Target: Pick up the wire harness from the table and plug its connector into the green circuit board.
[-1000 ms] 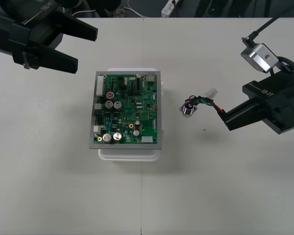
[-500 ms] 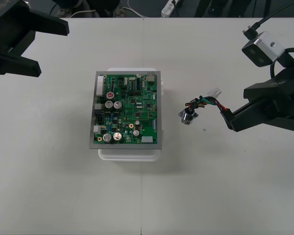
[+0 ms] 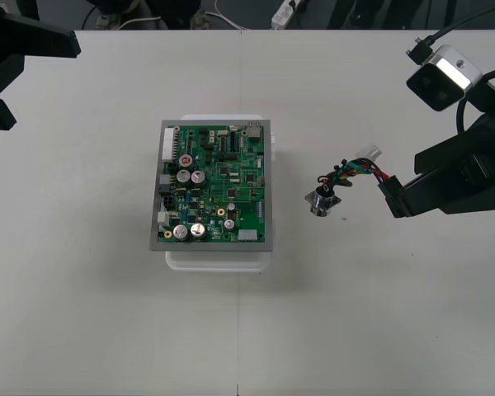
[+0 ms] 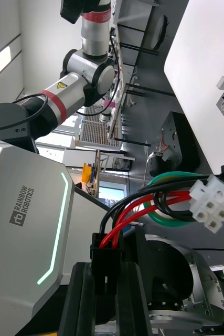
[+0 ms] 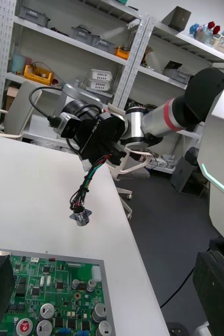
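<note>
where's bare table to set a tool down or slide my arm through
Widest bare patch: the table's near strip, in front of the white base. Also free: left of the circuit board, out to the open left hand at the far corner. Crowded: right of the board, where the right hand holds the wire harness.

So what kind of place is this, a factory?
Probably a robot test bench, not a factory: a plain light table holds one green circuit board, and the right gripper holds a small wire harness beside it. The left gripper is open at the far-left corner.
</note>
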### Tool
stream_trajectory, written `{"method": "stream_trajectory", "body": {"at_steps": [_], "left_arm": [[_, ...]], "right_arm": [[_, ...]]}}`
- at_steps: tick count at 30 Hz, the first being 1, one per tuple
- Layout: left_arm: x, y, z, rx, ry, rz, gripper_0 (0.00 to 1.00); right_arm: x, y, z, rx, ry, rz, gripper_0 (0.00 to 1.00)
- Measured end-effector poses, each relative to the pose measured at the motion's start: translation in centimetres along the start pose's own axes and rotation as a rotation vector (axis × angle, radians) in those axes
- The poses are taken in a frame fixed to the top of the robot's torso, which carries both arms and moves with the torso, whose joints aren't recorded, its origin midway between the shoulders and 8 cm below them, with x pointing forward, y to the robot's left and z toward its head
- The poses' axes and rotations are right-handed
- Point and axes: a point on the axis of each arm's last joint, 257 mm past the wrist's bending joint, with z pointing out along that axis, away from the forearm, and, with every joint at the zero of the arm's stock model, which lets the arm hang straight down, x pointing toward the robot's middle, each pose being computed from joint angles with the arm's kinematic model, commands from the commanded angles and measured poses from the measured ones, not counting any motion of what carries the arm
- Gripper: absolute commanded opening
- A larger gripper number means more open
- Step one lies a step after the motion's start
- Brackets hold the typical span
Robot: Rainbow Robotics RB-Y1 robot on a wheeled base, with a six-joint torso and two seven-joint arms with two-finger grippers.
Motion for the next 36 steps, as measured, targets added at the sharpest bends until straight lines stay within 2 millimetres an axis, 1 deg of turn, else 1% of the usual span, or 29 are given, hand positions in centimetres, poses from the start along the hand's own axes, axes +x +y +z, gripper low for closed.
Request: {"method": "stream_trajectory", "body": {"at_steps": [4, 9, 20, 31, 36], "left_arm": [[-0.7, -0.4, -0.2, 0.004, -0.019, 0.010, 1.00], [-1.2, -0.8, -0.3, 0.005, -0.028, 0.024, 1.00], [-1.6, -3.3, 1.6, 0.083, -0.003, 0.068, 1.00], [-1.7, -4.5, 2.5, 0.122, 0.004, 0.084, 1.00], [-1.7, -4.7, 2.7, 0.128, 0.015, 0.094, 1.00]], "right_arm": [[0.0, 0.1, 0.1, -0.008, -0.001, -0.001, 0.00], [-0.1, 0.9, 0.1, -0.041, -0.003, 0.000, 0.00], [0.1, 1.6, 0.4, -0.079, 0.005, 0.011, 0.00], [1.5, 1.4, 2.6, -0.142, 0.093, 0.077, 0.00], [1.2, 1.5, 3.3, -0.173, 0.131, 0.107, 0.00]]}}
